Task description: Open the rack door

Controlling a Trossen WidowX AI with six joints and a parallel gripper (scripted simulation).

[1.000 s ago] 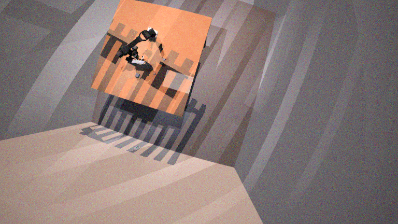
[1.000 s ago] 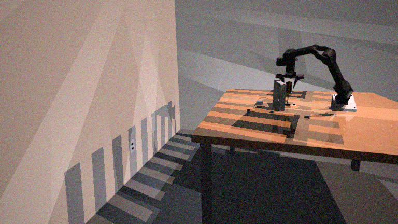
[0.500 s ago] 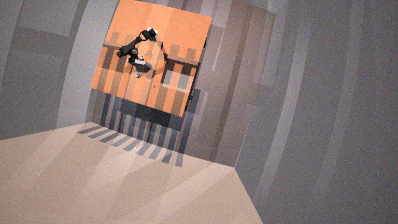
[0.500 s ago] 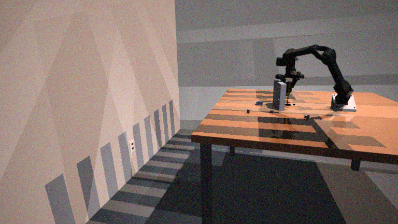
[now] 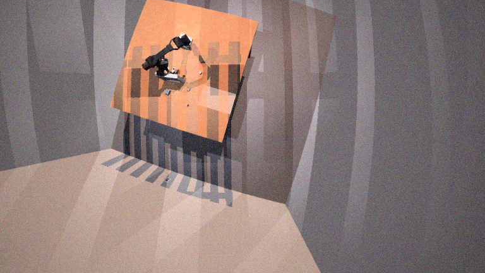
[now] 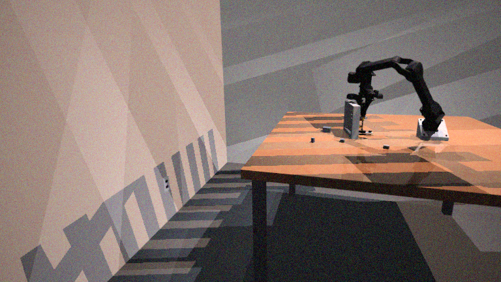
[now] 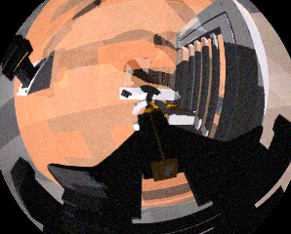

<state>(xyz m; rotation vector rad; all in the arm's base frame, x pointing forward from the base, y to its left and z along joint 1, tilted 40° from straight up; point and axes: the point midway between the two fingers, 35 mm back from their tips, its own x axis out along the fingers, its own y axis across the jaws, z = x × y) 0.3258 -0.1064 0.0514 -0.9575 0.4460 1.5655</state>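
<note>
The grey rack (image 5: 175, 78) (image 6: 354, 120) stands upright on the table; in the wrist view its dark slatted face (image 7: 198, 88) is at the right. The door and frame are hard to tell apart, and I cannot tell the door's angle. The upright handle (image 7: 164, 169) shows its brownish top end in the wrist view, with its dark post running down between the fingers. My gripper (image 6: 363, 115) (image 7: 153, 132) points down beside the rack, shut on the handle. The fingers hide little of the post. White pieces (image 7: 173, 94) with dark squares lie low beyond the fingertips.
Several small grey blocks lie on the table (image 5: 200, 12) (image 6: 295, 158): one block (image 5: 167, 91) (image 6: 326, 129) behind the rack, others (image 5: 188, 90) (image 6: 341, 140) around it. Another block (image 5: 200, 72) (image 6: 385, 147) lies toward the arm's white base (image 6: 439, 136).
</note>
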